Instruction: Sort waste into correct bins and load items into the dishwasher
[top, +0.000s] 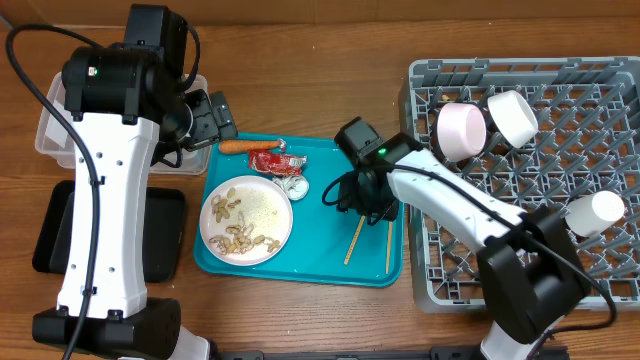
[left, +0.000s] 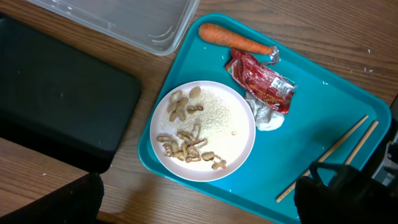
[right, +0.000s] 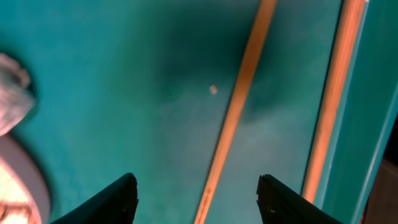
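Left jaws wide, right jaws parted (pointing down)

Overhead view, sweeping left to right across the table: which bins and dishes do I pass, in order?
black tray → plate with food scraps → chopsticks → pink bowl → white bowl → small cup

- The overhead view looks straight down from high above the counter (top: 330, 90). It takes in the teal tray (top: 320, 235) at centre, both arms, and the grey rack (top: 560, 200) to the tray's right.
- The left wrist view looks down from nearer, over the tray's left side. It shares the plate (left: 205, 130) and chopsticks (left: 323, 158) with the overhead view.
- The right wrist view faces down very close over the tray's right edge, with the right hand (right: 196, 202) framing the bottom. It shares the chopsticks, part of the tray, a bit of crumpled foil and a sliver of plate with the others.
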